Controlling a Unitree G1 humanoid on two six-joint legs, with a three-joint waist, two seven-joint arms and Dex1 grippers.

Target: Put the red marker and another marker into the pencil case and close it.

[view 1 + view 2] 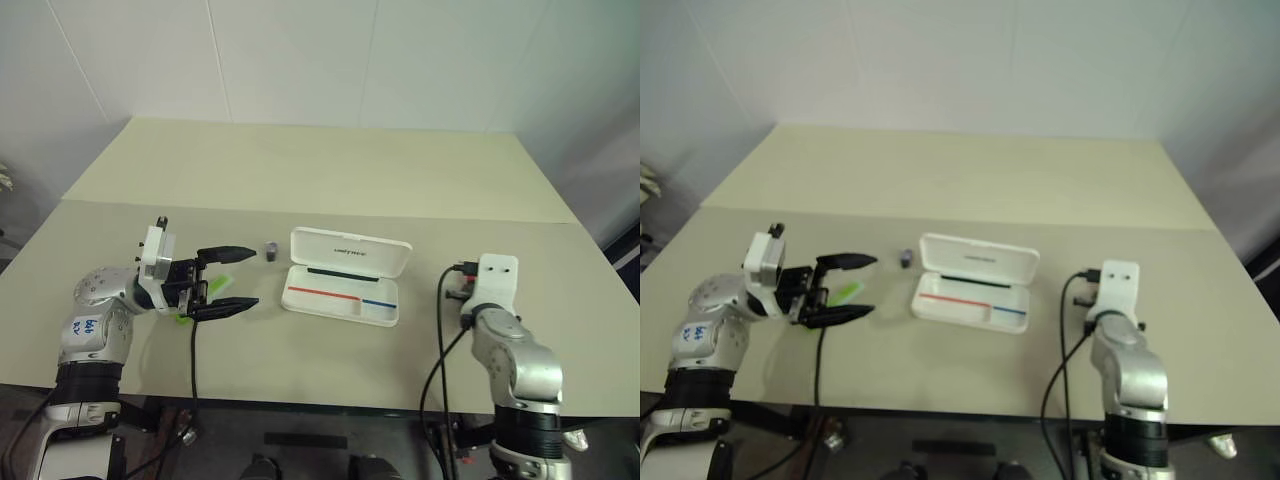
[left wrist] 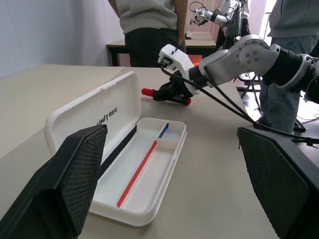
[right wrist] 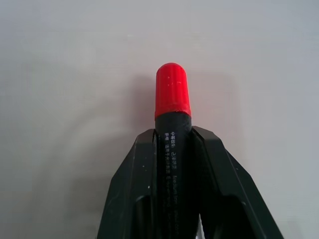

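Black fingers of the right gripper (image 3: 172,144) clamp the red marker (image 3: 172,99), right of the open pencil case (image 1: 345,290). Left gripper (image 1: 232,280) is spread wide, left of the case, above the green marker (image 1: 845,293).

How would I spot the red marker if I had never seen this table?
Start at the open white pencil case in the middle of the beige table, then look toward the robot's right arm. The red marker sits clamped in the right gripper: a black barrel with a bright red cap, unlike the light-green marker.
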